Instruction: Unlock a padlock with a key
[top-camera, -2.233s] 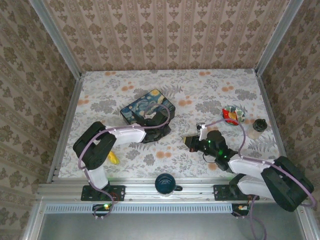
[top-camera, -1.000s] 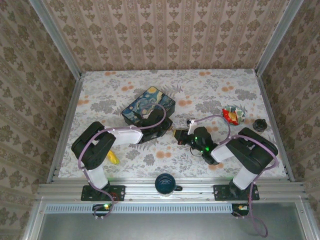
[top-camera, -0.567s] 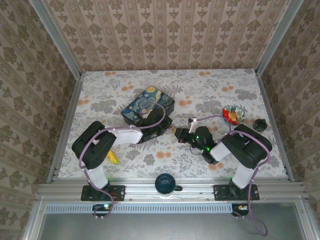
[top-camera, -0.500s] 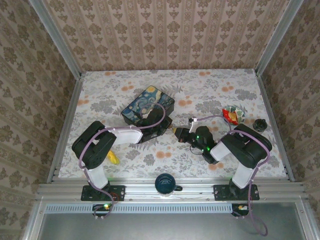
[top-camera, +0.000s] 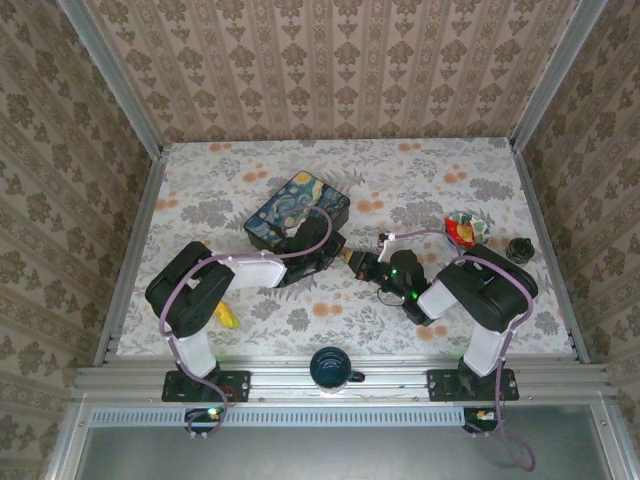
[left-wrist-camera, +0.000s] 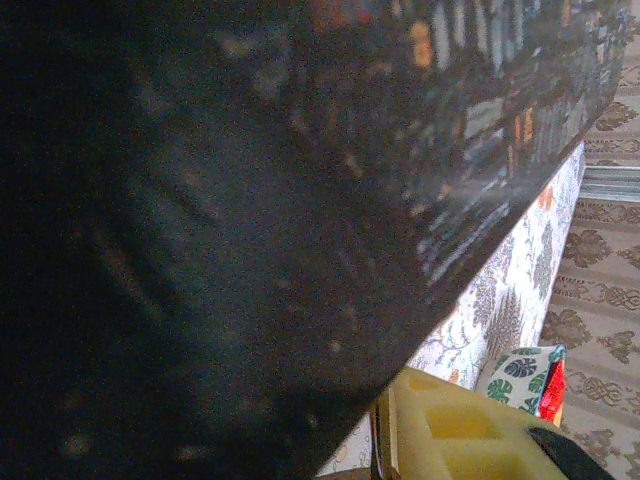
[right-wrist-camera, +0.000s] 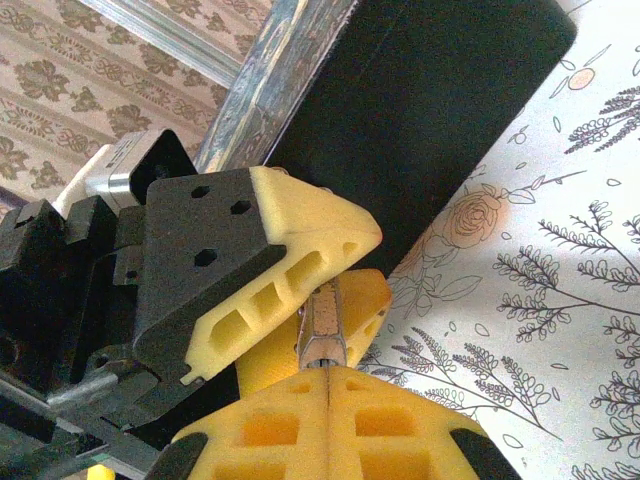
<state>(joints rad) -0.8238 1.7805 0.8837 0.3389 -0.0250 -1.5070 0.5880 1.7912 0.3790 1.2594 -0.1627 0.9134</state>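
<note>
Now, at table (top-camera: 420, 180) ctr, from overhead cam: left gripper (top-camera: 338, 256) and right gripper (top-camera: 353, 261) tip to tip, just off near-right corner of Starry-Night tin box (top-camera: 297, 212); from right wrist cam: pinched btw the two yellow left fingers (right-wrist-camera: 315, 225), small brassy padlock (right-wrist-camera: 322, 332), edge-on, silvery along its sides, held off the table; left grip clenched on it; lower end of padlock touching seam of right fingers (right-wrist-camera: 350, 392), pressed flat together; key in that seam or not: can't tell, too small; dark box side close behind both grippers; from left wrist cam: blurred dark box wall up close, yellow finger at bottom edge, colourful packet (top-camera: 465, 228) beyond; elsewhere: dark mug (top-camera: 335, 368) at near rail; banana (top-camera: 228, 317) nr left arm base; small dark-topped item (top-camera: 518, 248) far right.
</note>
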